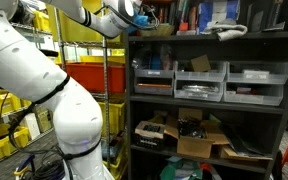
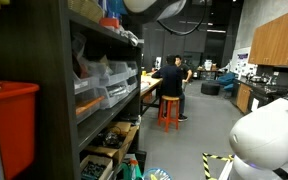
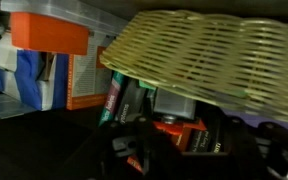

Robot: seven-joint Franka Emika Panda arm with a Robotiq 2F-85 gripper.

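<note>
A: Dark and blurred, the pincer (image 1: pixel 139 16) is hovering at the top shelf of the shelving unit (image 1: pixel 209 36). Is it clenching anything?
B: No, it is partly open, though whether it is closing cannot be told. A woven basket (image 3: pixel 199 55) is lying just ahead of it, filling the upper right of the wrist view.
A: And farther out?
B: An orange box (image 3: pixel 49 32) is sitting beside the basket. Below, grey bins (image 1: pixel 199 82) are lining the middle shelf, and a red crate (image 1: pixel 89 75) is standing to the left.
</note>
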